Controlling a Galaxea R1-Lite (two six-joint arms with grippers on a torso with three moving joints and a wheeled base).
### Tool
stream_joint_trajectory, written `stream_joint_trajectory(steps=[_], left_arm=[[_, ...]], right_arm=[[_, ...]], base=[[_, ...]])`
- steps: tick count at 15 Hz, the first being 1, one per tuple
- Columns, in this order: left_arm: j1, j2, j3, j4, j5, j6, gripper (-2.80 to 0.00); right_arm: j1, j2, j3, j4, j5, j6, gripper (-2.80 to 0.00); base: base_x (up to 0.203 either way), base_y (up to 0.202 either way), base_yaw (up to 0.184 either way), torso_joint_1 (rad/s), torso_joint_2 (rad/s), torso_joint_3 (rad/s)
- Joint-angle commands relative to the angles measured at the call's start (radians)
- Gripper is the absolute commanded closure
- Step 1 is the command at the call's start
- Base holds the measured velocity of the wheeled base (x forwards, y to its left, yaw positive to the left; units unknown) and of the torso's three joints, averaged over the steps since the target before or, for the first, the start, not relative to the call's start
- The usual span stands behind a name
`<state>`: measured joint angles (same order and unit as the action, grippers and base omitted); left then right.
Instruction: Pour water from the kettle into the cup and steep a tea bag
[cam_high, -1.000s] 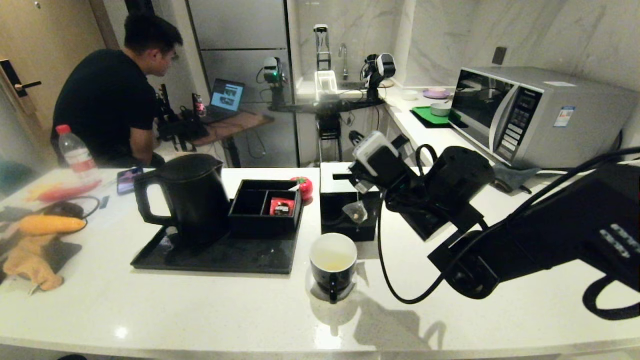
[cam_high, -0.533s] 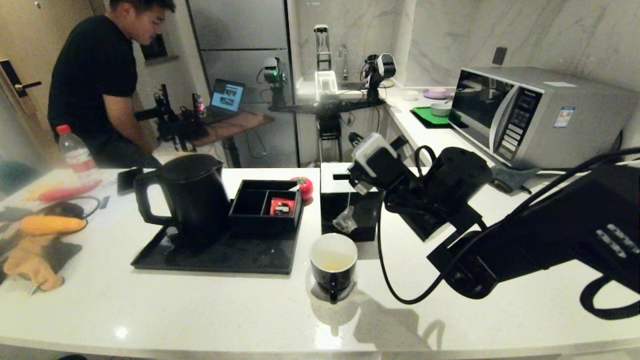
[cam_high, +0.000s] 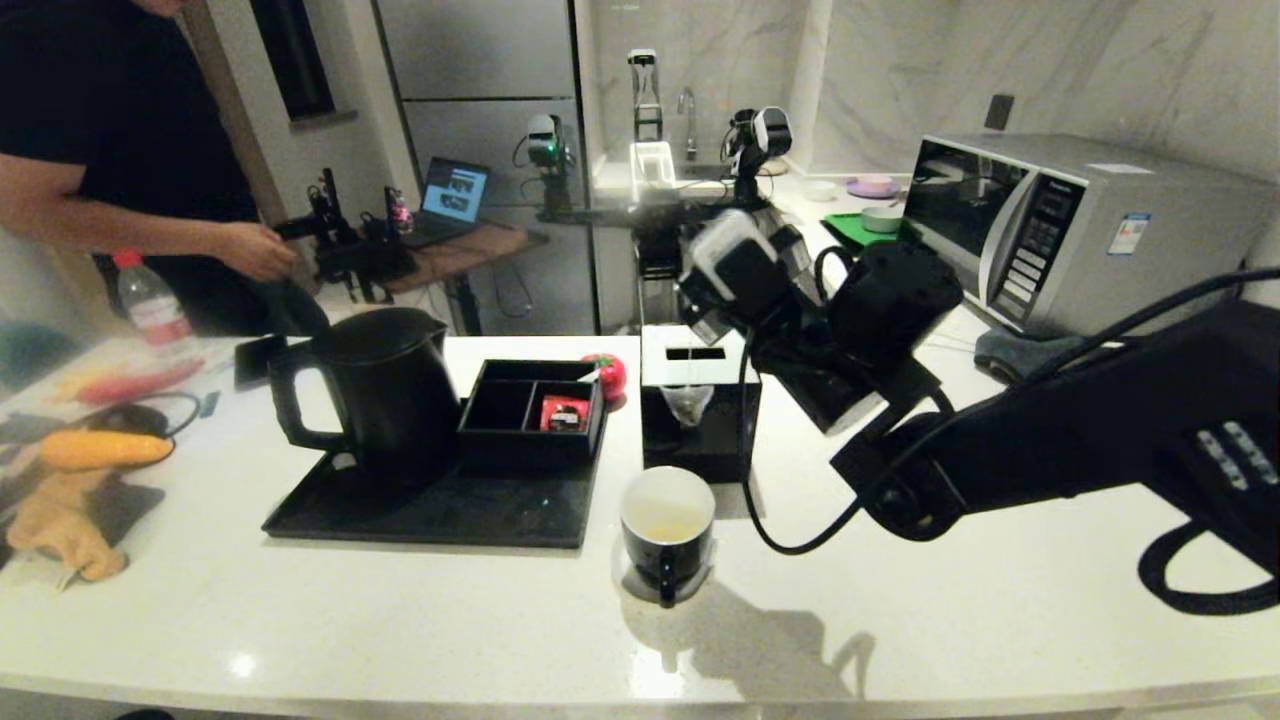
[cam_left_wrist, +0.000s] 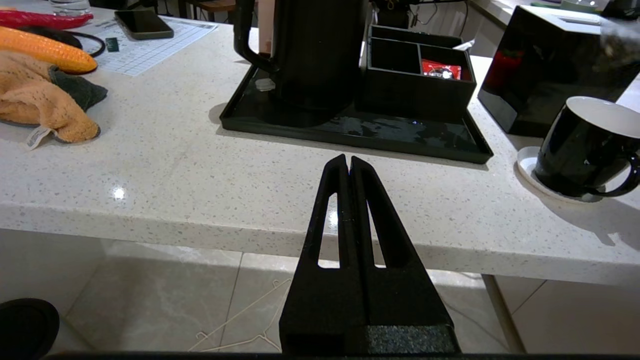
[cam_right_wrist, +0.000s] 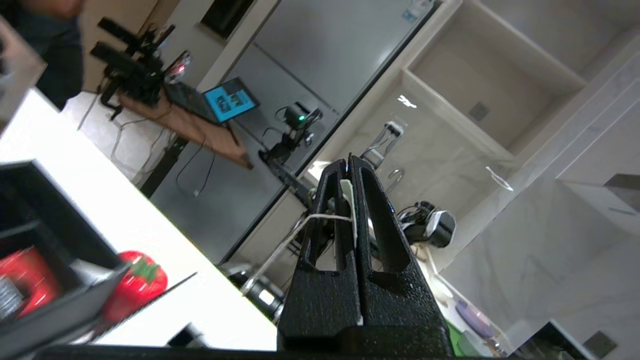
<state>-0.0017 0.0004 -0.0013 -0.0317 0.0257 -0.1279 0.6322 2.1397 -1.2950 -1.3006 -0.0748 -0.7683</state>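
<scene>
Right gripper (cam_right_wrist: 349, 167) raised above cup (cam_high: 667, 530), fingers pinched tight on string of tea bag (cam_high: 688, 402). Pouch dangles in air above cup, in front of black tissue box (cam_high: 700, 440). Cup on white counter (cam_high: 400, 610), pale water (cam_high: 664, 524) inside. Kettle (cam_high: 375, 395) on black tray (cam_high: 420, 515), left of cup. Left gripper (cam_left_wrist: 348, 165) parked low off counter edge, fingers pressed together, empty.

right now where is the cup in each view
Head view: the cup stands low in the middle of the white counter, in front of the black tissue box.
Left wrist view: the cup is at the right edge, on a white coaster.
Right wrist view: not in it.
Shared landmark: the black tissue box, just behind the cup.
</scene>
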Motion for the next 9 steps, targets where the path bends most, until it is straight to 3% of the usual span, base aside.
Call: stream_joint_trajectory(steps=[1,9], left_arm=[[0.0,0.0,0.0,-0.001,0.0,-0.001,0.0],[0.0,0.0,0.0,-0.001,0.0,-0.001,0.0]], right_arm=[[-0.011,0.017,-0.092,0.036,0.0,-0.004,0.0],[-0.085,0.095,-0.417,0.22,0.005,0.009,0.0]], base=[[0.0,0.0,0.0,0.0,0.0,0.0],[0.0,0.0,0.0,0.0,0.0,0.0]])
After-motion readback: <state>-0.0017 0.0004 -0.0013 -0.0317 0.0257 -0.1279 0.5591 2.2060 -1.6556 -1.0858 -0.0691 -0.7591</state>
